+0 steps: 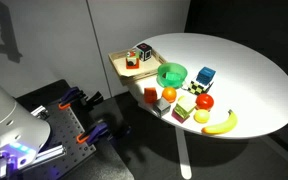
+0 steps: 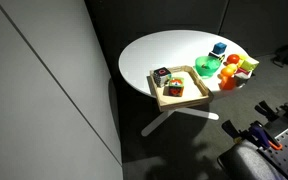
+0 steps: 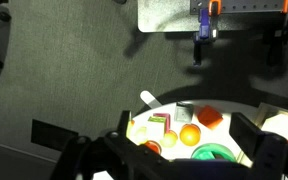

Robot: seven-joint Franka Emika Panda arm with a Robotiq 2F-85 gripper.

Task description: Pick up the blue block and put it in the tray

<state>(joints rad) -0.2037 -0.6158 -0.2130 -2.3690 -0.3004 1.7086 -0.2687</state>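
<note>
Wrist view: the gripper (image 3: 144,135) sits nearest the lens. Its dark fingers (image 3: 256,135) are spread wide with nothing between them, and it hangs off the table's edge over grey floor. Just past the fingers this view shows an orange (image 3: 189,135), a red block (image 3: 210,116) and the rim of the green bowl (image 3: 216,153). Orange-and-blue clamps (image 3: 206,15) lie at the top. The blue block cannot be made out here.

Both exterior views take in the whole round white table (image 1: 249,70). The blue block (image 1: 205,76) rests on a black-and-white block just beside the green bowl, on the side away from the tray and well apart from it. The light-wood tray (image 2: 184,102) sits at the table's edge and holds two multicoloured cubes (image 2: 162,75), close together. The print on their faces is too small to read. In an exterior view a banana (image 1: 220,123) and a tomato (image 1: 204,101) lie near the rim.
</note>
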